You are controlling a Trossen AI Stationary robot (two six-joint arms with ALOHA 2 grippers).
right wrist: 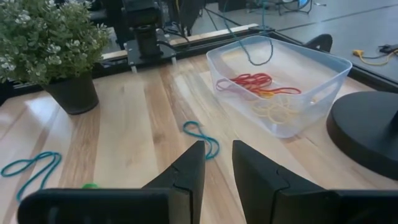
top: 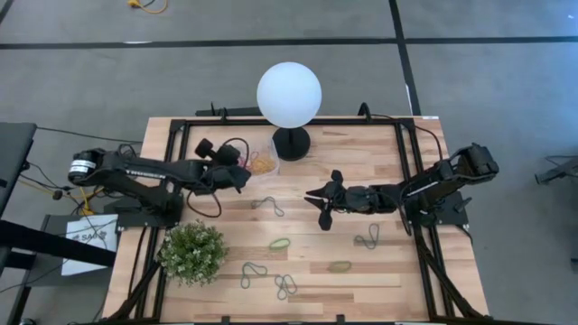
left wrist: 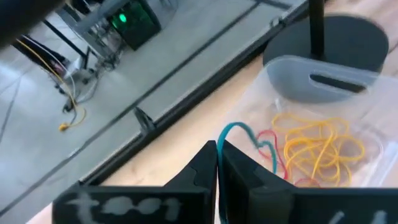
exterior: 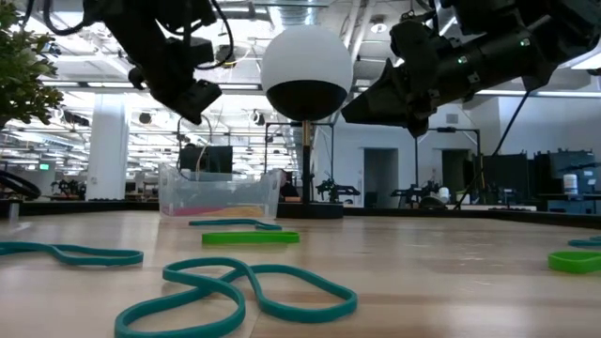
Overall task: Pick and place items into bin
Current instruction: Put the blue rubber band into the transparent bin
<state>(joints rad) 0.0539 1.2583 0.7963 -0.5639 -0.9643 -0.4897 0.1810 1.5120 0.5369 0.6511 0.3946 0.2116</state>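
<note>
Steeply tilted over bin [right wrist: 311, 74] | teal band [left wrist: 245, 134], L jaws clamped | R jaws apart

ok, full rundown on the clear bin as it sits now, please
The bin is a small see-through plastic tub, rectangular with rounded corners, upright and open-topped on the wooden table, right beside the lamp's black base. Inside lie red bands and a yellow tangle. The left claw, shut on a teal rubber band, hangs just over it, the loop dangling into the bin. Whether the tub touches the base is unclear.
</note>
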